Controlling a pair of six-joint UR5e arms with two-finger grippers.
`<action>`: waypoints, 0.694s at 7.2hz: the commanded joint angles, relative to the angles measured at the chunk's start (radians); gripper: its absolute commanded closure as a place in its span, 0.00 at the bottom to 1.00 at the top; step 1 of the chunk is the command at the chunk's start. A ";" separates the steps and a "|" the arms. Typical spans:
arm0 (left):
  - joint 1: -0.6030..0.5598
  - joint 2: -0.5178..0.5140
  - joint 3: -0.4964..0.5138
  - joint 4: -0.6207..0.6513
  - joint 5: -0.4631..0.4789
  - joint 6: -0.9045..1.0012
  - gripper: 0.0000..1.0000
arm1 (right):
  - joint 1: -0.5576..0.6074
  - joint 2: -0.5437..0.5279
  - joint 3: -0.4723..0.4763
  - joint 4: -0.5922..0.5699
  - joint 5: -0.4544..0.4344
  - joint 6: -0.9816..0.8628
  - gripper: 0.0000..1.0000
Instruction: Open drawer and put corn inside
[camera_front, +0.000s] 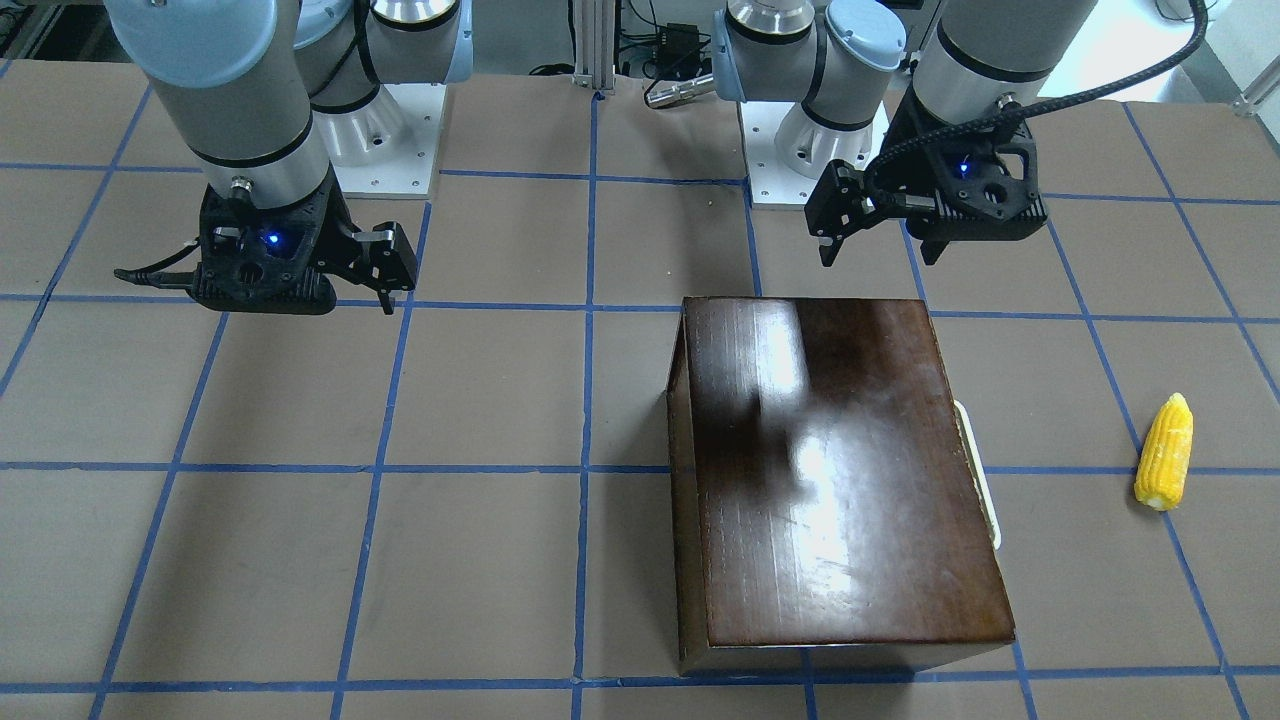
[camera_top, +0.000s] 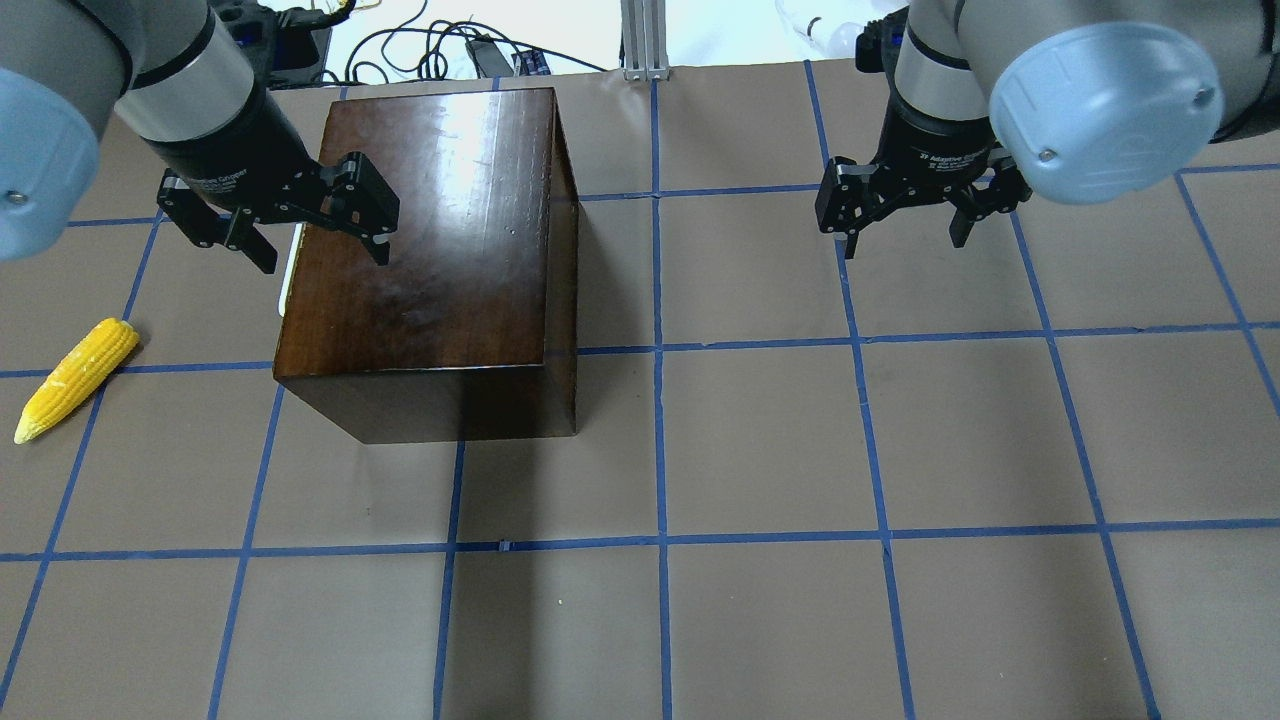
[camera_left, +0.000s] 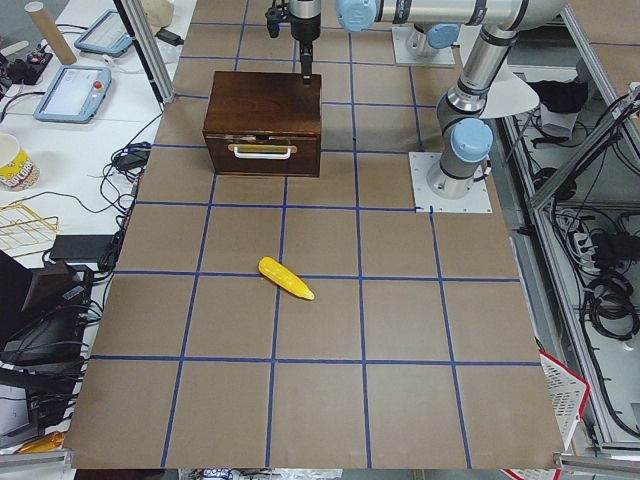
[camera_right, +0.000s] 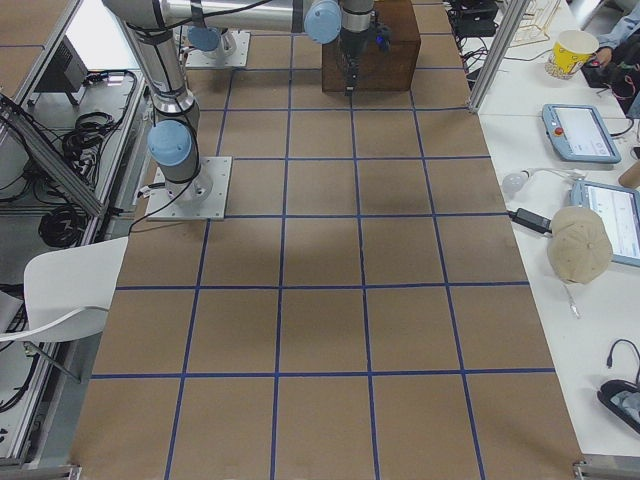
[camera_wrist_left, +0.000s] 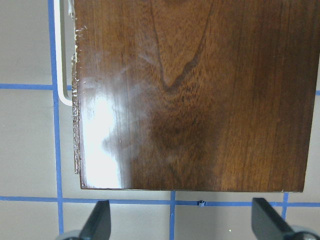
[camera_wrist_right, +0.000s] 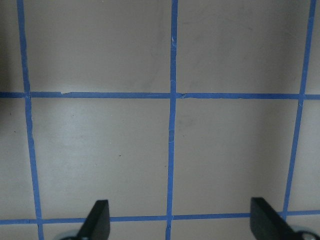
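One yellow, tapered corn (camera_top: 78, 378) with rows of kernels lies on the table (camera_top: 900, 450) at far left, well apart from the glossy dark box (camera_top: 430, 230). The left gripper (camera_top: 322, 255) hovers, fingers spread wide, above the box's robot-side edge. The drawer (camera_left: 262, 163) sits shut, its cream handle (camera_left: 262, 147) showing. The right gripper (camera_top: 903, 240) hangs with fingers spread over the taped table.

Open table (camera_top: 200, 330) between corn (camera_top: 75, 378) and drawer (camera_left: 262, 153) front, box (camera_top: 430, 230) behind it.

Glossy dark wooden box (camera_top: 440, 240), matt brown table (camera_top: 900, 450), knobbly yellow corn (camera_top: 75, 378).
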 joint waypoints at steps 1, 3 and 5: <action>0.000 0.003 0.000 -0.002 -0.002 0.001 0.00 | 0.000 0.000 0.000 0.000 0.000 0.000 0.00; 0.002 0.006 0.002 -0.002 0.000 0.004 0.00 | 0.000 0.000 0.000 0.000 0.000 0.000 0.00; 0.041 0.002 0.003 -0.002 -0.002 0.030 0.00 | 0.000 0.000 0.000 0.000 0.000 0.000 0.00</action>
